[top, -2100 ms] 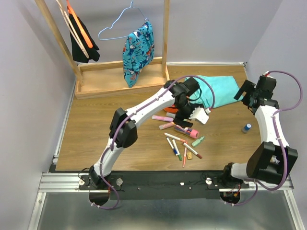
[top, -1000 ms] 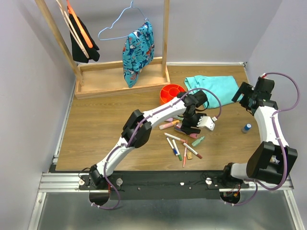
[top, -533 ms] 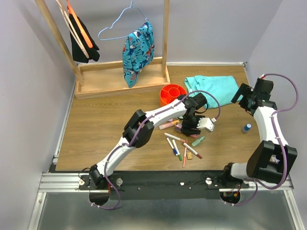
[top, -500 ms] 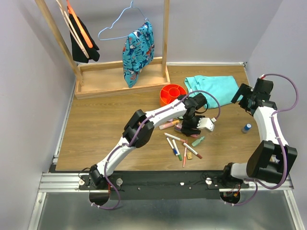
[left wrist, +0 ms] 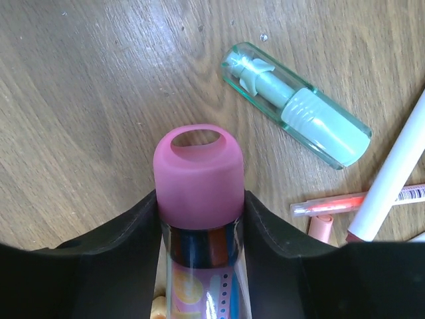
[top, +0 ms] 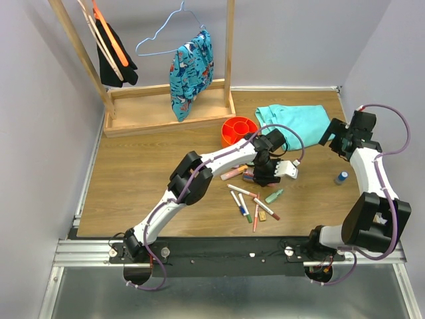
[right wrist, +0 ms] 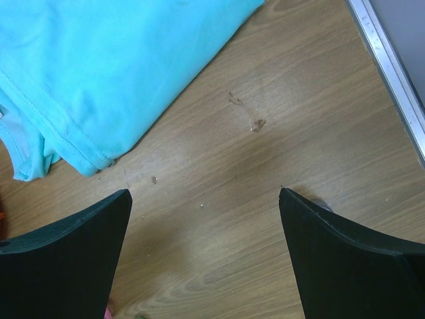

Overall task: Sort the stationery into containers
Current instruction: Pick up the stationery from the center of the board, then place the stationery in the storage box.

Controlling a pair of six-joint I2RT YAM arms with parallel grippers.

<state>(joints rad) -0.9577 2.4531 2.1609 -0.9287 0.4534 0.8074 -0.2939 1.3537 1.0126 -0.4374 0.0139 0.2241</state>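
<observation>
My left gripper (top: 263, 174) is down in the stationery pile and shut on a pink bottle (left wrist: 198, 174), its fingers (left wrist: 126, 252) pressing both sides just below the pink cap. A green highlighter (left wrist: 295, 105) lies on the wood just beyond it and also shows in the top view (top: 273, 196). Thin white pens (top: 247, 203) and a pink highlighter (top: 231, 174) lie around the gripper. The orange-red divided bowl (top: 229, 136) stands behind the pile. My right gripper (top: 334, 134) is open and empty at the far right, over bare wood (right wrist: 206, 219).
A teal cloth (top: 295, 123) lies between the bowl and my right gripper and fills the top left of the right wrist view (right wrist: 99, 66). A small blue-capped bottle (top: 341, 177) stands near the right edge. A wooden rack (top: 166, 109) with hanging clothes stands at the back.
My left gripper has moved almost straight down into the pile, and now grips the pink bottle. The bowl is uncovered. My right arm has barely moved.
</observation>
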